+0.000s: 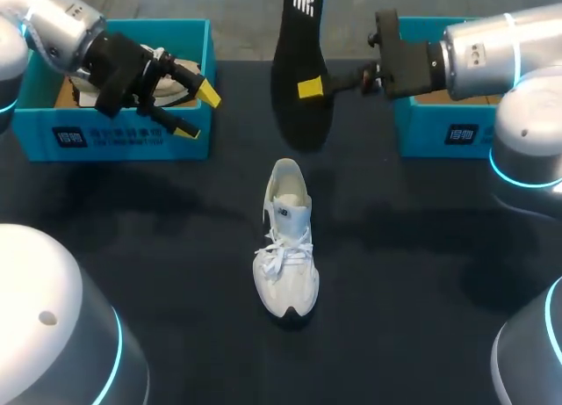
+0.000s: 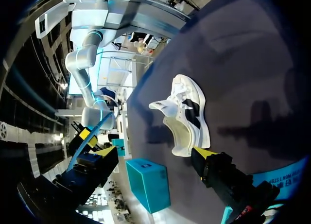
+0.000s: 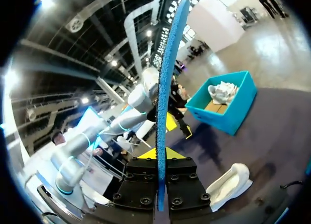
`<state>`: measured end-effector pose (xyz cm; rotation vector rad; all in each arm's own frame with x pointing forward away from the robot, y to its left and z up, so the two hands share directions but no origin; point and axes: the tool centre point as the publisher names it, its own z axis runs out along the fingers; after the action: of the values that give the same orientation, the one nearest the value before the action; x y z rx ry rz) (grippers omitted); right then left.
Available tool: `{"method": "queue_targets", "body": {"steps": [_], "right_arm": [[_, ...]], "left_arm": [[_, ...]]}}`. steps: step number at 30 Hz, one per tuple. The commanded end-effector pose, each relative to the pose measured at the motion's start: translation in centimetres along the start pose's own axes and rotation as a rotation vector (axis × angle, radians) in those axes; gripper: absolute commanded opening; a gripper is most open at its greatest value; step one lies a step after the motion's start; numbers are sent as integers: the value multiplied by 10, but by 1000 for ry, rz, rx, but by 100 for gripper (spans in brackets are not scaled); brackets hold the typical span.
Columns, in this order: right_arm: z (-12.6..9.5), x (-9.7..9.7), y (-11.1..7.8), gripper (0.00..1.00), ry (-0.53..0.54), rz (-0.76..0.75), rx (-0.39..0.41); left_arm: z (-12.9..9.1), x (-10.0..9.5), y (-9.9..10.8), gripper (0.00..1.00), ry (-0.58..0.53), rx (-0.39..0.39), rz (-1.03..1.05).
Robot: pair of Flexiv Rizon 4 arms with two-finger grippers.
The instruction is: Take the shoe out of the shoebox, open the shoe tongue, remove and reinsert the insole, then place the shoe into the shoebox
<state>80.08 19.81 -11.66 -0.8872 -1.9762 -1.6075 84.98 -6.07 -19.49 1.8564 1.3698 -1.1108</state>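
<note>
Even overhead light falls on the dark table (image 1: 421,273), where the white shoe (image 1: 285,247) at the frame's centre stands out bright and soft, broad shadows pool at middle left and lower right, while in the right wrist view ceiling lamps (image 3: 43,0) glare against a dim hall.

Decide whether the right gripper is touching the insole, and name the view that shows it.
Touching. In the right wrist view the right gripper has a finger pressed on each face of the upright insole, clamping it between them.
</note>
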Motion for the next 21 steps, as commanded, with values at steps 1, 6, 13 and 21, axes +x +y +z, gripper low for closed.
{"method": "queue_targets", "body": {"steps": [1,6,13,21], "right_arm": [[15,-10,3,0,6,-16,-3],[31,-35,-5,0,19,-29,8],[36,-51,-9,0,1,-61,7],[44,-64,-21,0,-13,-76,6]], "left_arm": [[2,7,4,100,-7,2,4],[6,21,15,100,-3,-16,-14],[14,30,22,100,21,34,5],[23,39,26,100,40,34,2]]}}
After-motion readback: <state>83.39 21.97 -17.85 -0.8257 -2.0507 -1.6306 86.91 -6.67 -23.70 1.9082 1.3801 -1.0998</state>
